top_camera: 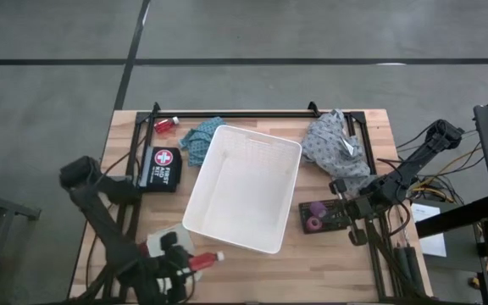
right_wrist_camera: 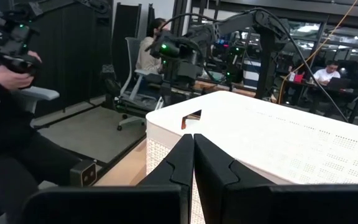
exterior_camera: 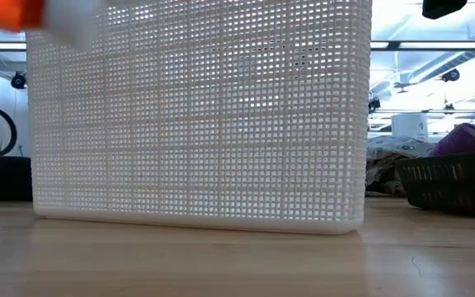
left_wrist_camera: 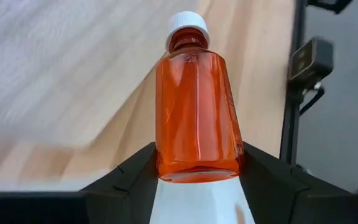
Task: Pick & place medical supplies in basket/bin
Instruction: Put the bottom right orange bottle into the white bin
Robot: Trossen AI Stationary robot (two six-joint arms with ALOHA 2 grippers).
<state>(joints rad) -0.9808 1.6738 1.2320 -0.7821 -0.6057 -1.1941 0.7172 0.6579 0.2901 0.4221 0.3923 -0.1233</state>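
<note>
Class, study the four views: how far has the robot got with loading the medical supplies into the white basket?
Done: nothing, the white basket looks empty. In hand: the left end effector is shut on a red bottle near the table's front edge. Left: a second red bottle, the teal cloth, the grey cloth and the purple rolls in the black tray. The right end effector waits shut beside the basket.

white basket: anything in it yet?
Empty. The high view shows the white basket with a bare floor; the red bottle sits outside in the left end effector.
</note>
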